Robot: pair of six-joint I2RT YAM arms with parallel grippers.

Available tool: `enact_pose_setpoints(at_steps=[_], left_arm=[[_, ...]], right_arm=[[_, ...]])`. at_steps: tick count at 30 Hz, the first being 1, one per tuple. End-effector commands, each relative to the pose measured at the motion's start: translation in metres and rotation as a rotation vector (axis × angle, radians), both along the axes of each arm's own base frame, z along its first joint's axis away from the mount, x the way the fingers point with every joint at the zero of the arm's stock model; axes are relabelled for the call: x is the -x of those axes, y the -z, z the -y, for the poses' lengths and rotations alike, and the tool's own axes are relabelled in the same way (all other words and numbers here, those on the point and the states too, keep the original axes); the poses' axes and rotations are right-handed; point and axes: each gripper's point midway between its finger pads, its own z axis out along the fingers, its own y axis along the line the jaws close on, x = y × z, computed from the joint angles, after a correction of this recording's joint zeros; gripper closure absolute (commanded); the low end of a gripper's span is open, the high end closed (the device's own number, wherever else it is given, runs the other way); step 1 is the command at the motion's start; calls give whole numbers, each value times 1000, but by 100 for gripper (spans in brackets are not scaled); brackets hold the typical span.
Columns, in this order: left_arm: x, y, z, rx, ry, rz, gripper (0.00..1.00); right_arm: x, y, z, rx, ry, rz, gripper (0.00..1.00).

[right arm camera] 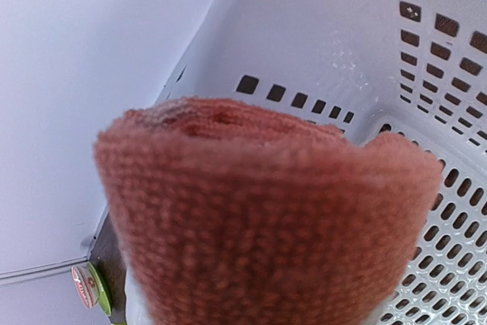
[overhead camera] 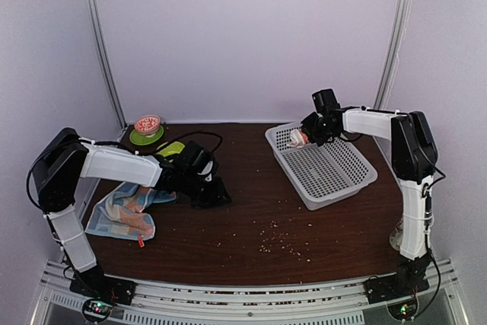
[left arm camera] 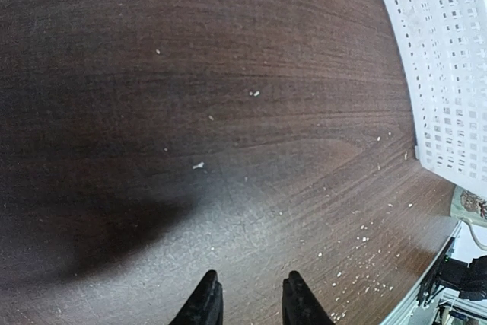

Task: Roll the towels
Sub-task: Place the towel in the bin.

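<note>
R fingers (overhead camera: 310,129) grip rolled orange towel (right arm camera: 266,218) — fuzzy, tight; L fingers (left arm camera: 205,304) parted, empty.

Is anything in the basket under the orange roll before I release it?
Nothing visible. The basket looks bare from above, though the orange roll in the right gripper hides the corner beneath it.

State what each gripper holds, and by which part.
Right gripper holds the rolled orange towel over the basket. Its fingers are hidden, so the grip spot cannot be told. Left gripper holds nothing.
</note>
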Motion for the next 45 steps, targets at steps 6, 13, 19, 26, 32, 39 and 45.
enact_pose_setpoints(at_steps=[6,13,19,26,32,39,45], left_arm=[[-13,-3,1,31,4,19,71],[-13,2,2,31,10,3,71],[-10,7,4,38,17,-12,71],[-9,8,4,36,24,-19,71],[-11,6,5,43,23,-15,71],[-8,8,4,45,22,-23,71],[-7,7,4,50,22,-23,72]], right_arm=[[-11,29,7,60,26,-77,93],[5,53,25,166,49,-219,94],[18,68,32,201,55,-280,89],[14,66,23,195,-16,-275,44],[14,33,23,195,-29,-226,29],[29,5,29,197,-37,-198,19],[47,5,31,176,-46,-212,21]])
